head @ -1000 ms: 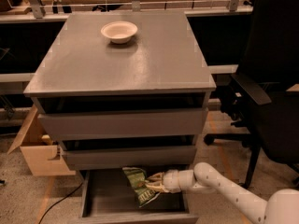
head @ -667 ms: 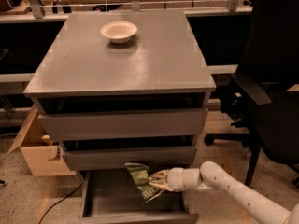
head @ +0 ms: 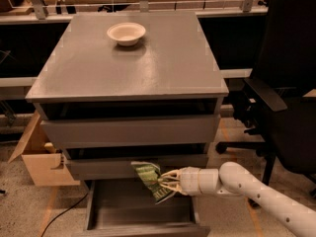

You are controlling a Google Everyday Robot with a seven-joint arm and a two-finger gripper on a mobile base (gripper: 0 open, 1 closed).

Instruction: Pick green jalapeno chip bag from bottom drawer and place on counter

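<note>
The gripper (head: pixel 167 181), clamped on the green jalapeno chip bag (head: pixel 148 174) at its fingertips, now sits higher than a second ago, so the bag is lifted out of the bottom drawer (head: pixel 138 209) beneath it, with the counter (head: pixel 133 73) well above.

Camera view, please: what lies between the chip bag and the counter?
Two slimmer drawers, seen in camera view; gripper holds bag above bottom drawer.

We see a matte grey counter (head: pixel 163 68) bearing a smooth pale bowl (head: pixel 126 33), and below the counter a smooth cream gripper (head: pixel 165 184) clasping the crinkly green jalapeno chip bag (head: pixel 148 174).
</note>
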